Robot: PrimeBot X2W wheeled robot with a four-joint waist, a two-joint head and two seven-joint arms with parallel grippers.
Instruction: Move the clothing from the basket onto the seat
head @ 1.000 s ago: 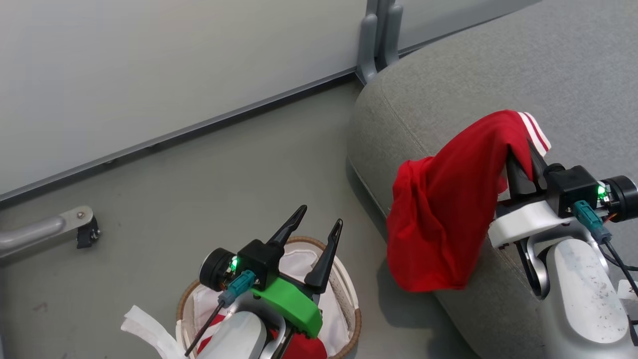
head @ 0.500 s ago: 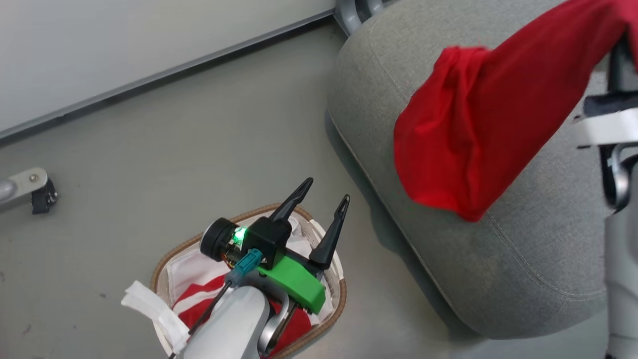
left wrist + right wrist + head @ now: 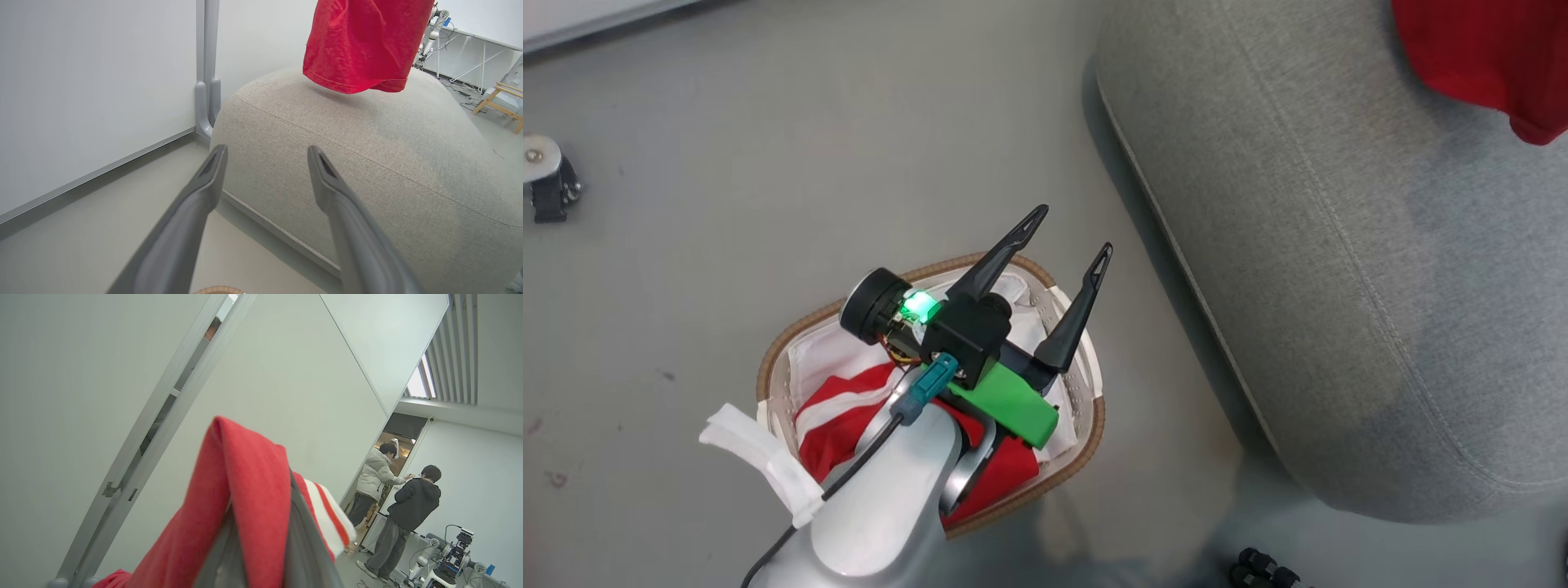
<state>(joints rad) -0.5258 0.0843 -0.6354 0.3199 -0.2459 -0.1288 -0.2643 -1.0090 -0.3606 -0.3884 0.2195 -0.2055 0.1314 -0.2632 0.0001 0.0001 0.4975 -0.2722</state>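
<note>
Right wrist view: our right gripper (image 3: pixel 261 514) clamps the red shirt (image 3: pixel 241 465) above the seat (image 3: pixel 367 139), left gripper (image 3: pixel 1072 231) agape; freed near the seat's edge, it could slip off.

ROBOTICS LAB, seen from my remote station: a lone grey sofa (image 3: pixel 1339 286) sits on a bare grey floor (image 3: pixel 768 163), with white partition panels (image 3: pixel 94 94) on grey metal posts (image 3: pixel 206 110) just behind one end. Beyond the sofa's far side, a white table (image 3: pixel 482 38) stands over loose cables (image 3: pixel 459 87), near a wooden chair (image 3: pixel 504 102). Two people (image 3: pixel 412 498) stand at a doorway (image 3: pixel 402 433) beside other wheeled robots (image 3: pixel 449 559); where they are from the sofa I cannot tell.
</note>
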